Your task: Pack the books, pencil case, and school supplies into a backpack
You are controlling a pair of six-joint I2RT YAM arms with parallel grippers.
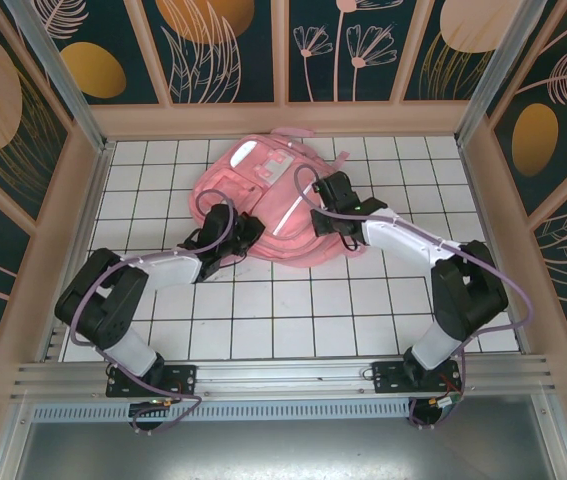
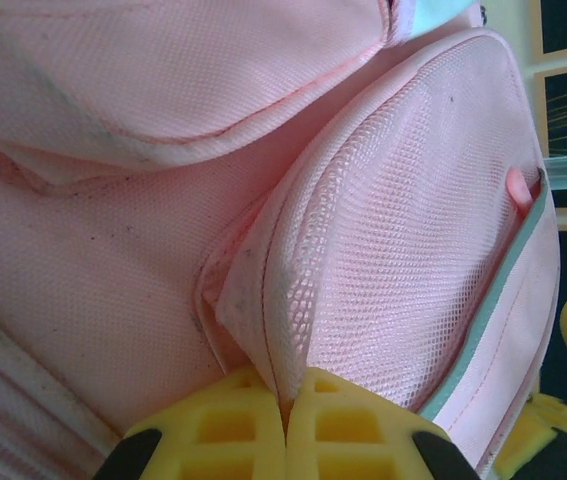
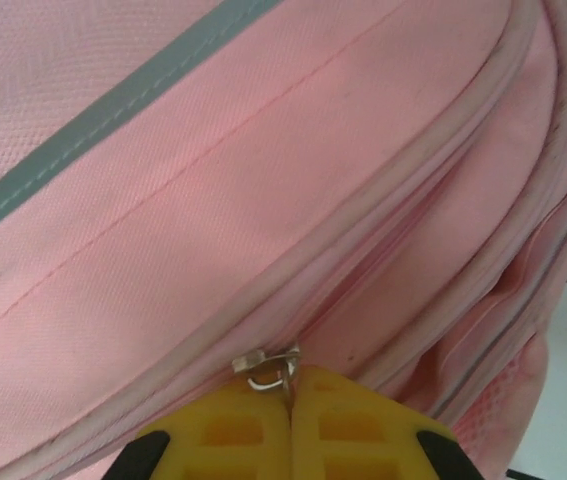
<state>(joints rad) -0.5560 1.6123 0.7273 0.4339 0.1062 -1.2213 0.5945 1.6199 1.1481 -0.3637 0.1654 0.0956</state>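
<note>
Backpack (image 1: 225, 195) lay flat at far-centre of the tiled desk (image 1: 293, 320), L pincer (image 2: 286, 402) pinched shut on edge of its mesh pocket (image 2: 393, 250), R pincer (image 3: 291, 398) clamped shut on the metal zip pull (image 3: 266, 368).

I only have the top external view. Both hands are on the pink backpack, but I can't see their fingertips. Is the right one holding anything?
Observer: Yes. In the right wrist view the right hand is shut on a small silver zipper pull of the backpack.
Operator: And the left?
Observer: The left hand is shut, pinching the edge of a mesh side pocket.
Operator: Is that zipper open yet?
Observer: The stretch running away from the pull looks closed. I see no gap there.
</note>
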